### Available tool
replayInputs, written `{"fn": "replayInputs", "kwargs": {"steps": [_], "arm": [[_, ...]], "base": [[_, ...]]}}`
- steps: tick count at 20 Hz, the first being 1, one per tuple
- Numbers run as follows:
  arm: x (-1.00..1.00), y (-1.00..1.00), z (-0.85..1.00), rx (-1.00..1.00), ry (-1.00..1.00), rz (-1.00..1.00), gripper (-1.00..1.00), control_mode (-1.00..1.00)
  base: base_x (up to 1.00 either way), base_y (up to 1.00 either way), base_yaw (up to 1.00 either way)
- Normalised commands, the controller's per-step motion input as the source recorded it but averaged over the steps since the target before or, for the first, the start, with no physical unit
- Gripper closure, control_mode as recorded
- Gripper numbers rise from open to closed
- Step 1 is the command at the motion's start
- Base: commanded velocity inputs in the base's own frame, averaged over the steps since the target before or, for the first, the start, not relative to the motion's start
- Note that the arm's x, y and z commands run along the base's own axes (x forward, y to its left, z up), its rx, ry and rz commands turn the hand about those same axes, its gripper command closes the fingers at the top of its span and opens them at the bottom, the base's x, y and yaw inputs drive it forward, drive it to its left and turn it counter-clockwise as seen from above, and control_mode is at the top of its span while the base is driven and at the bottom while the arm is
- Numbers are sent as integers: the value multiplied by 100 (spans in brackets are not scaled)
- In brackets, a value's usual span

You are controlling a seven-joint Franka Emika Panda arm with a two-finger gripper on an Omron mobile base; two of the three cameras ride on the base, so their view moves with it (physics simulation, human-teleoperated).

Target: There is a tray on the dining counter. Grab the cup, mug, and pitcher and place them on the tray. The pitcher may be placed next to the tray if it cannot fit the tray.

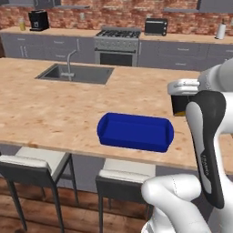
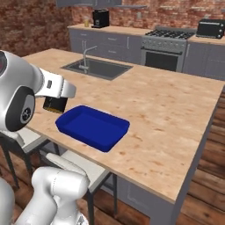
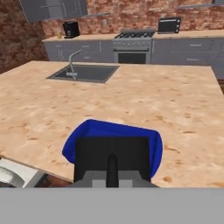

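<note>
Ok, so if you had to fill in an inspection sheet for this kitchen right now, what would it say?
Surface: dining counter, light wood grain, with a sink set in it.
Job's things: blue tray, nothing in it; black mug held in the air beside the tray.
Clutter: nothing seen.
Gripper: jaws shut on the mug.
Cables: nothing seen.
Surroundings: stools, stove, toaster, coffee machine, brick wall.

Glossy blue tray (image 1: 135, 132), wood-grain dining counter (image 1: 54, 109)

The tray (image 1: 135, 132) lies on the dining counter (image 1: 54, 109), near its near edge. The sink (image 1: 75, 73) sits far left of it
</note>
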Motion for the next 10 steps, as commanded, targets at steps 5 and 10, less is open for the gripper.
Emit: {"fn": "replayInputs", "kwargs": {"steps": [5, 10], "arm": [[0, 0, 0, 0, 0, 0, 100, 100], [0, 0, 0, 0, 0, 0, 100, 100]], "base": [[35, 4, -9], [0, 1, 0]]}}
